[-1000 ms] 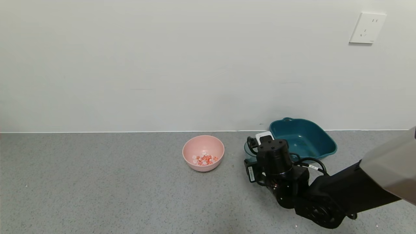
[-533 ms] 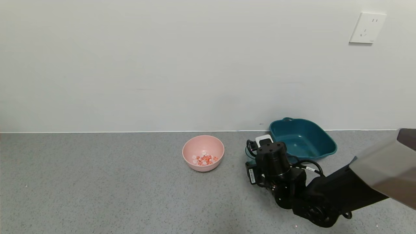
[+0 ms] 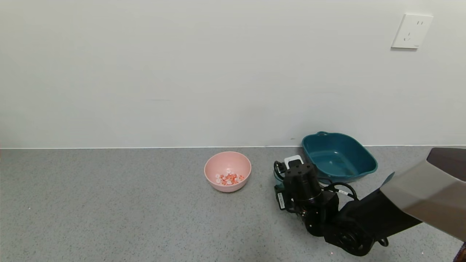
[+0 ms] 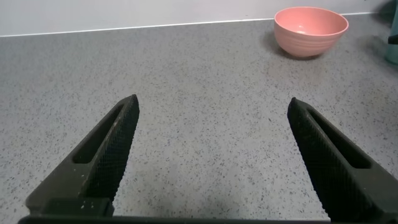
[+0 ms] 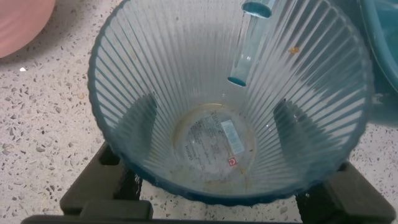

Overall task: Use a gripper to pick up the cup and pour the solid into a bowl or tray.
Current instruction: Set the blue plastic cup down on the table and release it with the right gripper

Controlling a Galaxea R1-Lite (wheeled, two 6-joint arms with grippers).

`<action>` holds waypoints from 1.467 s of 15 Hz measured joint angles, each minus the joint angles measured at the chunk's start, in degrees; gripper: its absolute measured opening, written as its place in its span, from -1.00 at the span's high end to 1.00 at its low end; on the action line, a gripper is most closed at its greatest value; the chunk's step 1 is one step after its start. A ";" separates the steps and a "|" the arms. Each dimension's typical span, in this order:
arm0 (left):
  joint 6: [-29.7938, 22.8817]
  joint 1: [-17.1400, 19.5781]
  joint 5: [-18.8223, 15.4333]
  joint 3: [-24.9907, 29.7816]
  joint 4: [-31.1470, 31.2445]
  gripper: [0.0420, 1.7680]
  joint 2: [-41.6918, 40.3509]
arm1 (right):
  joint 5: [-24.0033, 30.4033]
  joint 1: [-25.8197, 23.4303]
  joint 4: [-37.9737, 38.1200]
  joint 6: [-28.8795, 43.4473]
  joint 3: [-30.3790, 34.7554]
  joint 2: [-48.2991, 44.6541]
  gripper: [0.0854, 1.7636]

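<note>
My right gripper (image 3: 287, 171) is shut on the pale teal ribbed cup (image 3: 276, 177), which stands upright low over the counter between the pink bowl (image 3: 211, 171) and the dark teal tray (image 3: 340, 153). In the right wrist view the cup (image 5: 217, 137) is empty apart from a clear pale blue tube and one orange speck, and the fingers (image 5: 146, 118) show through its walls on both sides. The red-orange and white solid (image 3: 229, 178) lies in the pink bowl. My left gripper (image 4: 211, 109) is open and empty over bare counter, with the bowl (image 4: 311, 31) far ahead of it.
The dark teal tray with its handle stands against the wall, right beside the cup, and its edge shows in the right wrist view (image 5: 382, 37). A wall socket (image 3: 411, 31) is high on the right. Grey speckled counter stretches to the left of the bowl.
My right arm has come down a little with the cup in its grip. The bowl, the solid and the tray have not moved.
</note>
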 joint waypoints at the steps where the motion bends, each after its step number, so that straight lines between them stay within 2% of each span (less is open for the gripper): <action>1: -0.02 0.00 0.00 0.00 0.02 -0.94 0.00 | 0.02 0.00 -0.02 0.00 0.00 0.02 -0.49; 3: 0.00 0.00 -0.02 -0.02 0.02 -0.94 0.00 | 0.00 0.02 -0.02 0.00 0.13 0.04 -0.49; 7: 0.00 0.00 -0.02 -0.02 0.00 -0.94 0.00 | 0.02 0.15 -0.02 0.00 0.24 0.11 -0.68; 10: 0.00 0.00 0.00 0.02 0.00 -0.94 0.00 | 0.05 3.61 -0.02 0.00 0.20 0.13 -0.76; 13: -0.02 0.02 -0.02 0.02 0.02 -0.94 0.00 | -0.17 0.39 0.02 -0.09 0.17 0.06 -0.82; 22: 0.00 0.02 0.00 0.02 0.02 -0.94 0.00 | -0.11 -0.27 -0.02 -0.10 0.16 -0.96 -0.90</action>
